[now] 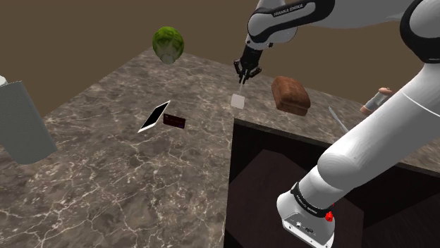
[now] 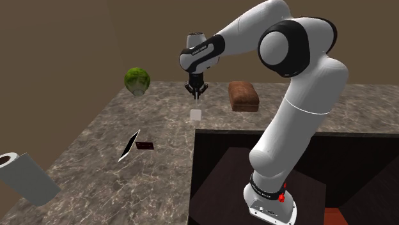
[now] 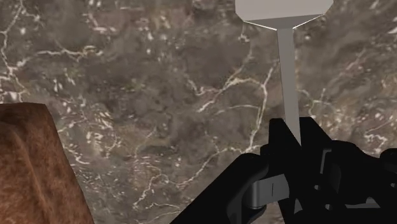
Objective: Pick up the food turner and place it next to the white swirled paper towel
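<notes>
Wrist view: jaws clasp the food turner point(image 3: 289, 83) by its handle, long axis near-upright, blade downward.

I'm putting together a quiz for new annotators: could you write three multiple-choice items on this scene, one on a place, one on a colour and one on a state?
1. The brown loaf lies:
A. in a drawer
B. on the counter, at the shoulder view's right of the gripper
C. on a chair

2. The blade of the food turner is:
A. red
B. green
C. pale grey

3. The food turner is:
A. clasped by its handle in the gripper
B. lying flat on the counter
C. leaning on the loaf

Key:
1 B, it rests on the marbled top, right of the gripper.
2 C, the wrist view shows a pale blade.
3 A, the gripper is shut on the thin handle.
</notes>
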### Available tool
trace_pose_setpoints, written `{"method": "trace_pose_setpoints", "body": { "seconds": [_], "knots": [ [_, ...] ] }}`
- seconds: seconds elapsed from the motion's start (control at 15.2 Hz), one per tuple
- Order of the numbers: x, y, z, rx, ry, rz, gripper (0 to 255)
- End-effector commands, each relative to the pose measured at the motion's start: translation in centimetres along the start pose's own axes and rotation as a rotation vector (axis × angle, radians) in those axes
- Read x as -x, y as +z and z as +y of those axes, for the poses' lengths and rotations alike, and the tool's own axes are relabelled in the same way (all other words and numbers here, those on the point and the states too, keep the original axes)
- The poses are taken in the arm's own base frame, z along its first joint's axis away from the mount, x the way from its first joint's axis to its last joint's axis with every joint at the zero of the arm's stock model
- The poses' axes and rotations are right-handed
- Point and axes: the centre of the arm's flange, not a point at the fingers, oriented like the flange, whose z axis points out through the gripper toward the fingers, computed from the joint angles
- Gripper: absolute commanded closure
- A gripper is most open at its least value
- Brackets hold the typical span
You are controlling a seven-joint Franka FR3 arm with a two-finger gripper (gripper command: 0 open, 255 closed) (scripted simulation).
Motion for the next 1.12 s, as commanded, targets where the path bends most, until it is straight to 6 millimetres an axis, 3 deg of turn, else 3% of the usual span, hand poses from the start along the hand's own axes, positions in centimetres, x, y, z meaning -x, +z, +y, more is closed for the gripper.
{"method": "trace_pose_setpoints", "body": {
  "seconds": [0.0,1.06],
  "knots": [
    [0.0,-1.1,0.0,0.0,0.0,0.0,255],
    [-0.6,-9.5,-0.1,0.0,0.0,0.0,255]
  ]
}}
